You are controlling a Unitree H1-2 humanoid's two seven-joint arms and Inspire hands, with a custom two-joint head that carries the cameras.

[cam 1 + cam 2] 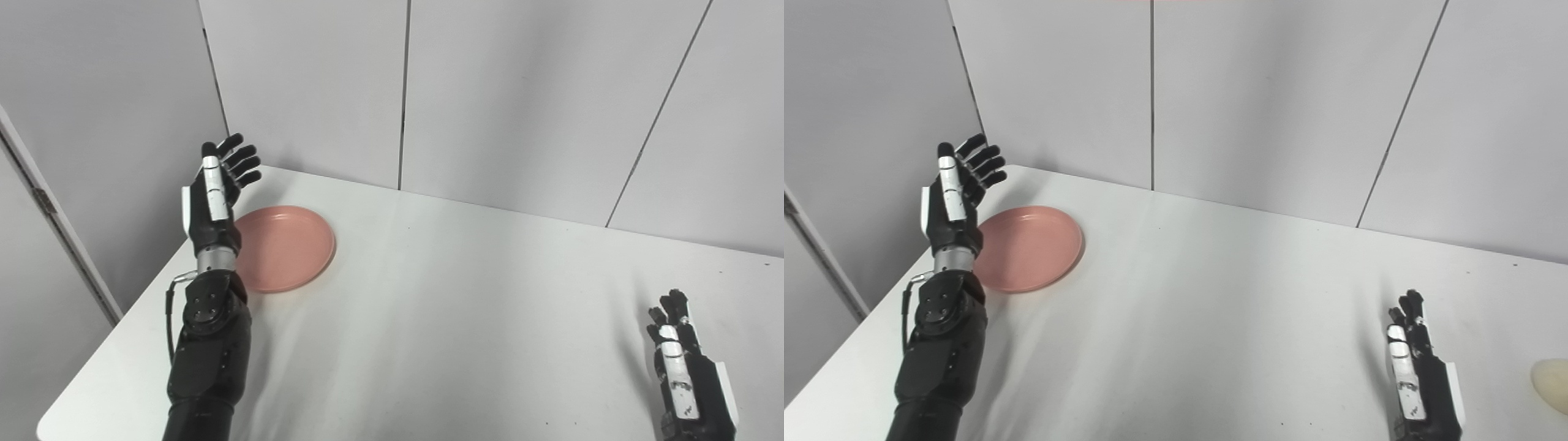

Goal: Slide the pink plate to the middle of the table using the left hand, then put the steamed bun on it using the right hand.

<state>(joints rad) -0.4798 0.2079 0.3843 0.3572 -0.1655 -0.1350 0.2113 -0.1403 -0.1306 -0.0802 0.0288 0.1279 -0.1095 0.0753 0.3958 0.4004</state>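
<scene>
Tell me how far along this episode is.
Nothing is done yet. The pink plate sits near the table's far left corner. The left hand is raised open beside it. The right hand waits empty; the steamed bun lies at the right edge.

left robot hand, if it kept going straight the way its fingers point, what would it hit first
Probably the grey wall panel behind the table's far left corner. The left robot hand is open, fingers aimed up and away, raised beside the pink plate, so it would likely go on past the plate to the wall; depth is unclear.
</scene>
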